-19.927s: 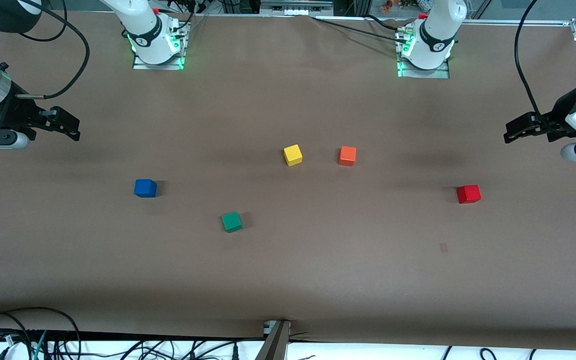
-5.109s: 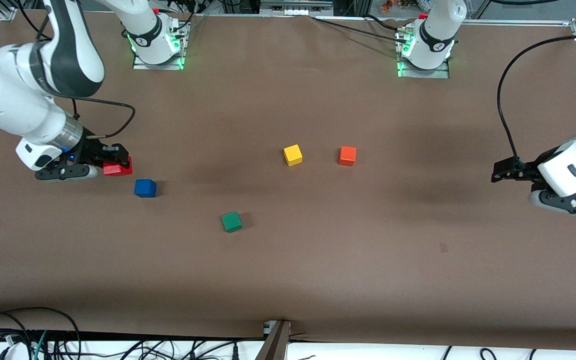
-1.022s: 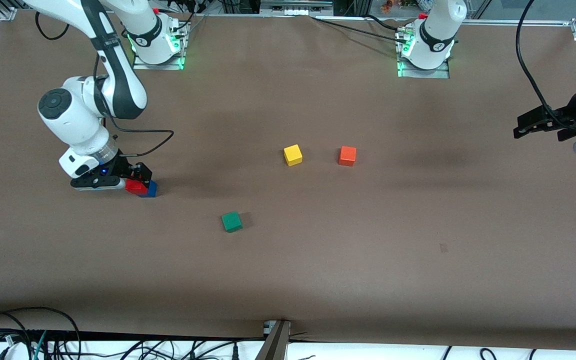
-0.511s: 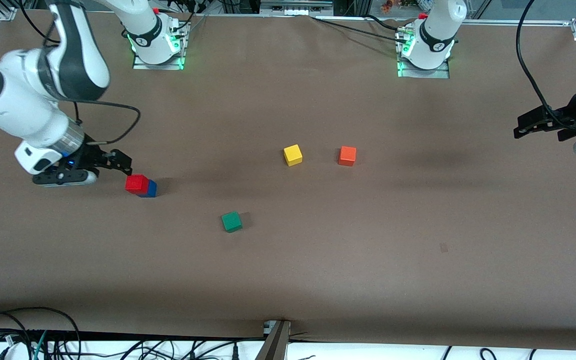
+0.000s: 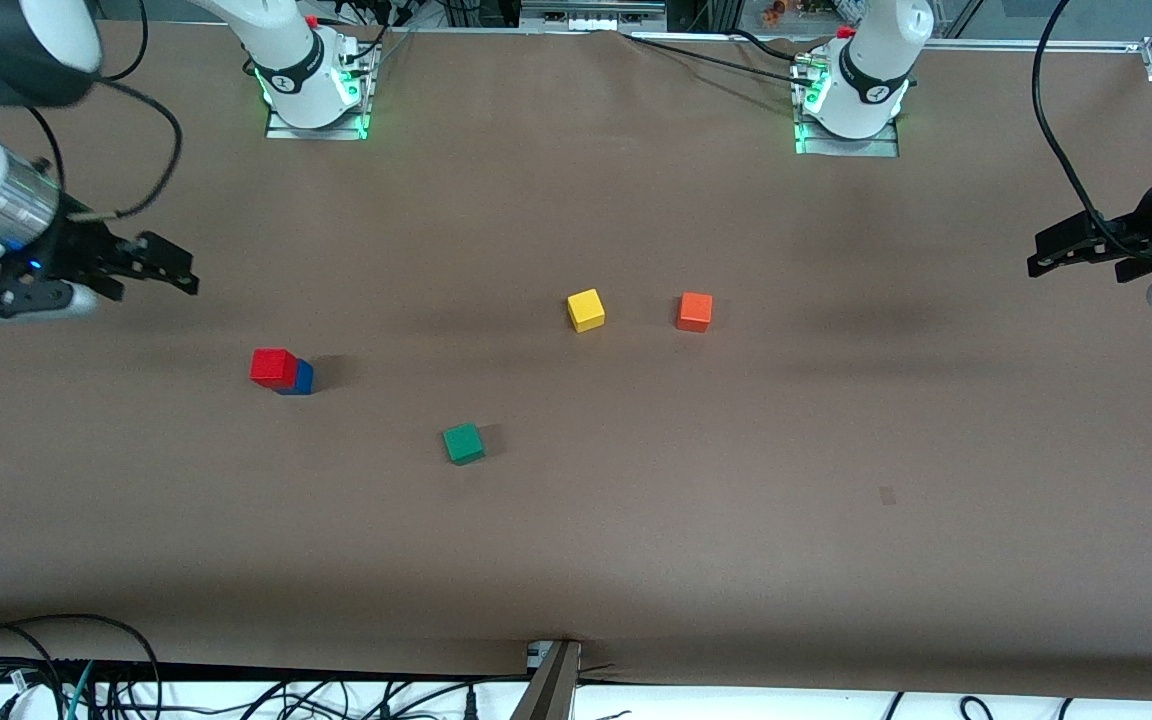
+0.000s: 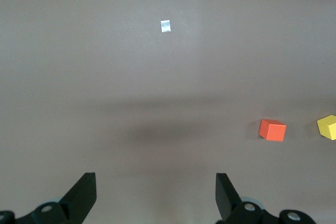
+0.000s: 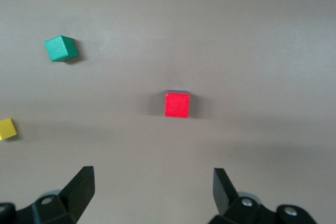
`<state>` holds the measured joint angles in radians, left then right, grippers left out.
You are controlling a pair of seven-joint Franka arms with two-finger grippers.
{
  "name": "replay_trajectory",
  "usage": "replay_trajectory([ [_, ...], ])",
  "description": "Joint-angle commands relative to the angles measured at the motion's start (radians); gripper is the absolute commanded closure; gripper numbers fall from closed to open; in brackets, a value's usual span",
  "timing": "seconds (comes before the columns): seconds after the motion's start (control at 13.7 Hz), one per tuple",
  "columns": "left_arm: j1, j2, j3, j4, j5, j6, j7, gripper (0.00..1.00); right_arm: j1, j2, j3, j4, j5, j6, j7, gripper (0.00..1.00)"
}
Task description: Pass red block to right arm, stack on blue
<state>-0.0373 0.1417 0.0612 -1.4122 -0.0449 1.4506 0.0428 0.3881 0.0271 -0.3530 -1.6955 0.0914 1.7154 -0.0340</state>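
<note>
The red block (image 5: 273, 367) sits squarely on the blue cube (image 5: 300, 379) at the right arm's end of the table, the stack standing free with nothing touching it. Taking that stack as the landmark: the right gripper (image 5: 168, 271) hangs in the air toward the robots' bases from it and well apart, fingers spread wide and empty. In the right wrist view the red block (image 7: 177, 105) lies dead ahead of the gap between the spread fingertips, a thin sliver of the blue cube (image 7: 177, 92) showing at its top edge, so the stack lines up with that gripper and only that arm is near it. The green cube (image 5: 463, 443) rests nearer to the front camera than the stack and toward the left arm's end; the yellow cube (image 5: 586, 310) and the orange cube (image 5: 694, 312) sit farther along toward the same end, side by side. The left gripper (image 5: 1061, 251) waits over the left arm's end of the table, well apart from the stack, its fingers also spread and holding nothing. Judged from how the blocks lie, the stacking looks done and needs no further grasp.
</note>
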Motion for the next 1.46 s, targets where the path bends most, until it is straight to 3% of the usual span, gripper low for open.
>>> replay_trajectory([
  [0.0, 0.005, -0.008, -0.006, -0.004, -0.003, -0.006, -0.008, 0.00, -0.006, 0.014, -0.021, 0.128, -0.019, -0.141, 0.014, 0.00],
  [0.29, 0.004, -0.007, -0.006, -0.002, -0.004, -0.006, -0.011, 0.00, -0.040, 0.014, -0.034, 0.131, -0.018, -0.146, 0.009, 0.00],
  [0.51, 0.004, -0.007, -0.006, -0.002, -0.004, -0.006, -0.012, 0.00, -0.063, 0.004, 0.014, 0.132, -0.021, -0.239, 0.037, 0.00],
  [0.8, 0.002, -0.007, -0.006, -0.002, -0.003, -0.006, -0.015, 0.00, -0.222, -0.024, 0.204, 0.123, -0.055, -0.250, 0.048, 0.00],
  [0.88, 0.002, -0.007, -0.006, -0.001, -0.001, -0.006, -0.015, 0.00, -0.230, -0.026, 0.219, 0.123, -0.061, -0.252, 0.046, 0.00],
  [1.39, 0.002, -0.007, -0.006, -0.001, -0.001, -0.006, -0.015, 0.00, -0.201, -0.013, 0.226, 0.132, -0.073, -0.231, 0.086, 0.00],
])
